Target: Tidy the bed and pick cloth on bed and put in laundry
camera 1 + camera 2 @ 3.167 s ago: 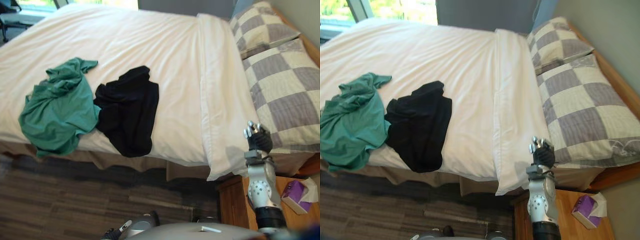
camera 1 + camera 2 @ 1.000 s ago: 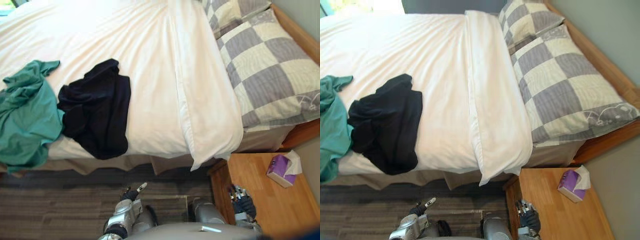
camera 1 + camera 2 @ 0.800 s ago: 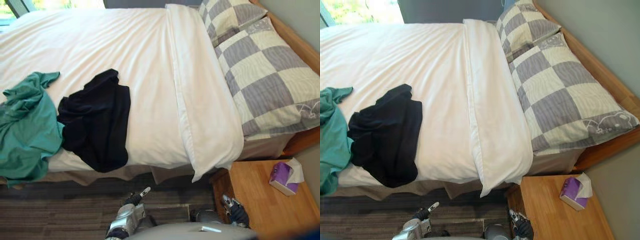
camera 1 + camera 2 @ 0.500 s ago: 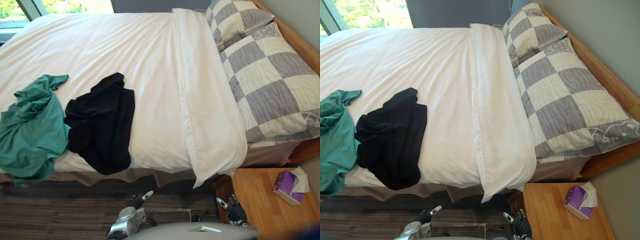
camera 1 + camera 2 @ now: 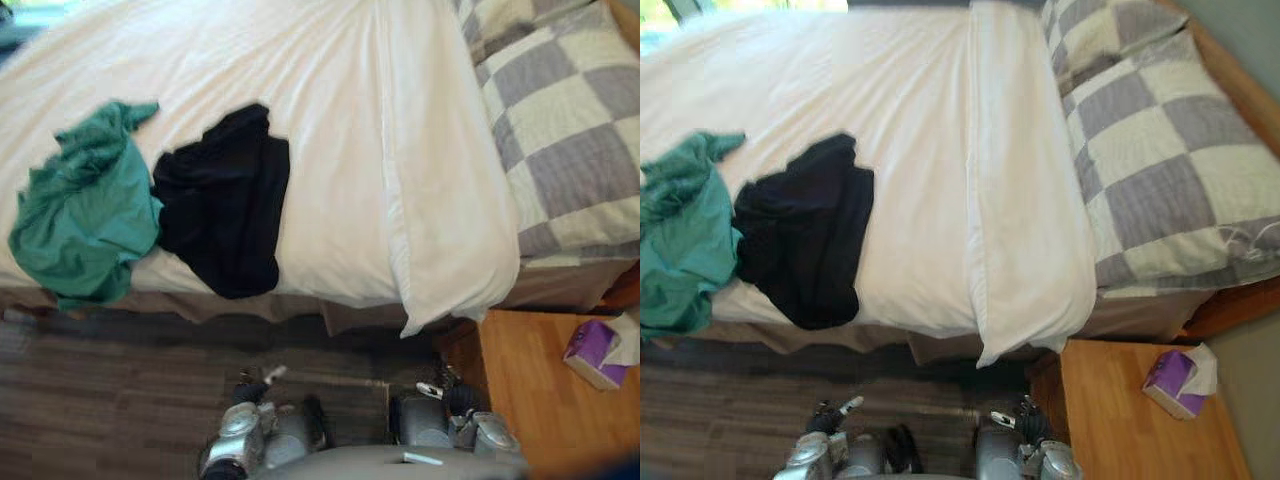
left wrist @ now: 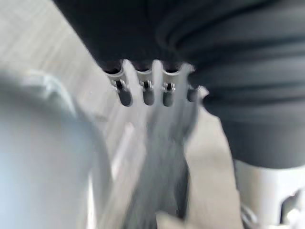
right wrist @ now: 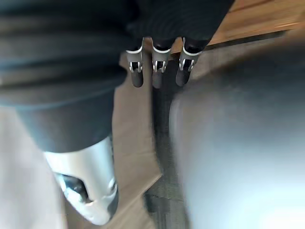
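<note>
Two crumpled cloths lie side by side near the bed's front edge: a green cloth on the left and a black cloth touching its right side. Both hang slightly over the edge of the white duvet. My left hand hangs low in front of the bed, over the dark floor, well below the black cloth. Its fingers are straight and hold nothing. My right hand is low by the nightstand's corner, with straight, empty fingers.
Checked grey-and-cream pillows lie at the bed's right end beside the folded-back duvet. A wooden nightstand with a purple tissue box stands at the lower right. Dark wood floor runs along the bed's front.
The camera has shifted, so the whole scene sits differently. Both cloths lie as before on the bed. My left hand stays low in front of the bed; the right one has come down there too, its fingers now relaxed straight.
</note>
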